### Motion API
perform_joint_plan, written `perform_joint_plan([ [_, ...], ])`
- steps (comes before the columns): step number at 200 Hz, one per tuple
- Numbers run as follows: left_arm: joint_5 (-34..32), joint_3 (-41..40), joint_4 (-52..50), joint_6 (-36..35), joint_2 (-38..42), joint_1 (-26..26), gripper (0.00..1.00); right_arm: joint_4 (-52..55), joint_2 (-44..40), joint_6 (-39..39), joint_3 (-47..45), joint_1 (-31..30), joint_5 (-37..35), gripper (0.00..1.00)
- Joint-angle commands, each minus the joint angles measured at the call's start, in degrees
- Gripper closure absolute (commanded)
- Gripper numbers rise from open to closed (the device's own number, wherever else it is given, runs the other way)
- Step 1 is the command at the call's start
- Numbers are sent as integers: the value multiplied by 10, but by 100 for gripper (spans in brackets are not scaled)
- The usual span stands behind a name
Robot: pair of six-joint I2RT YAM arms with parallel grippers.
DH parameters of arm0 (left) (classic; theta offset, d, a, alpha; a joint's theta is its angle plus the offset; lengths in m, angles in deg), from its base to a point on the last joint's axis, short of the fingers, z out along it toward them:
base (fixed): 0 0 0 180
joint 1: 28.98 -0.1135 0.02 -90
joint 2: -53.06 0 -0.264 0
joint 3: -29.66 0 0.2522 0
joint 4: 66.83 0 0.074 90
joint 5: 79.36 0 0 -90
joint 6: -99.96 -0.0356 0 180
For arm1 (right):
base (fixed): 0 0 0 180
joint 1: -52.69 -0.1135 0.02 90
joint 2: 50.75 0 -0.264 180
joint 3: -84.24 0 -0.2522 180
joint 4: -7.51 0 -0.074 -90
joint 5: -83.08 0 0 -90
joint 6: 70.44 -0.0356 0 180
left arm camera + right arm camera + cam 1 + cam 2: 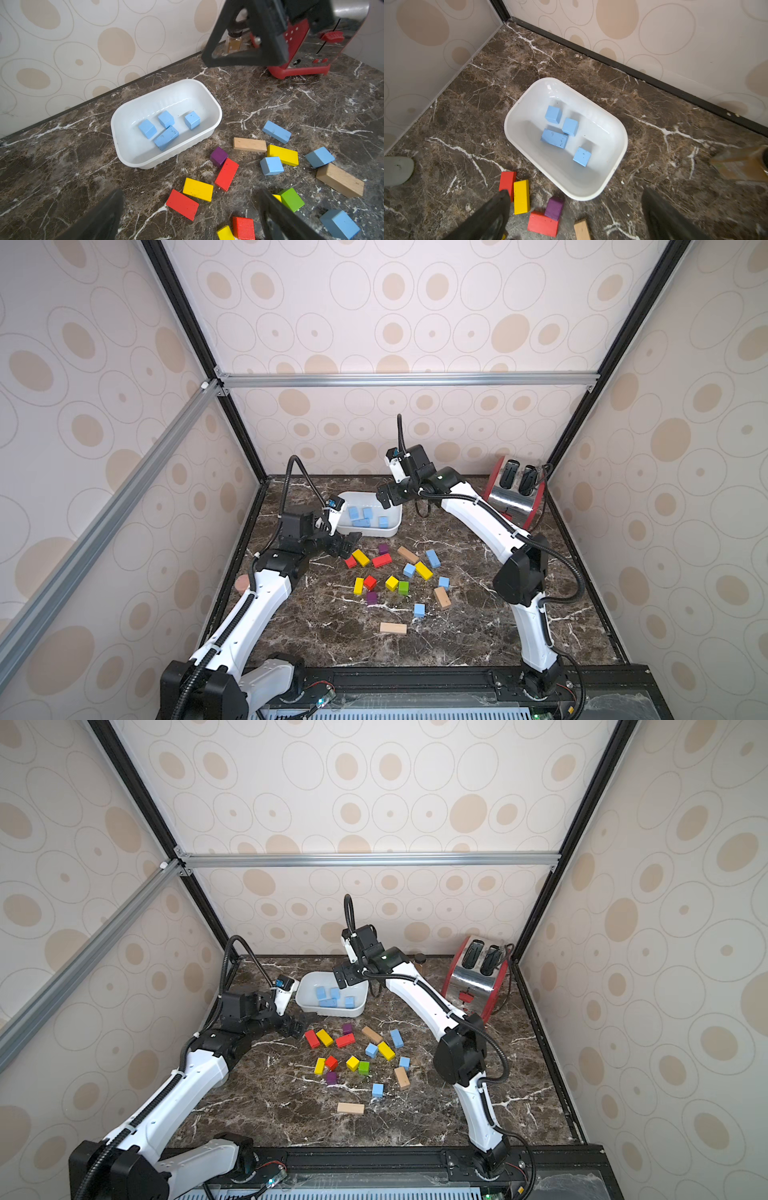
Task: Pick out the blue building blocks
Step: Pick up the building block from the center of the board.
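Hovering with the right gripper (pixel 385 498) over the far right end of the white rounded plastic tray (pixel 370 532), spread wide and gripping nothing. Hanging with the left gripper (pixel 348 544) just off the tray's near left corner, likewise spread wide and empty. Inside the tray, four light sky-blue building blocks (pixel 166 137): three cubes, one longer brick. Nearer than the tray, four more blue blocks (pixel 433 558) loose on the dark marble tabletop (pixel 478 635) among red, yellow, green, purple and tan wooden blocks (pixel 381 560).

Four blue building blocks (pixel 554 138) are lying in the white tub (pixel 604 141), the right gripper (pixel 575 193) is hovering spread and empty at its two o'clock, a yellow block (pixel 521 196) sitting at seven.
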Motion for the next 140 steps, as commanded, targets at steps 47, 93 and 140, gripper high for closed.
perform_joint_plan([
  [47,33,45,-36,-60,24,32,1,18,-173,-25,-178,0,-69,0],
  [93,50,86,-64,-89,3,63,0,53,-271,-61,-294,1,-91,0],
  [140,48,75,-52,-71,21,88,1,64,-358,-120,-405,1,-92,0],
])
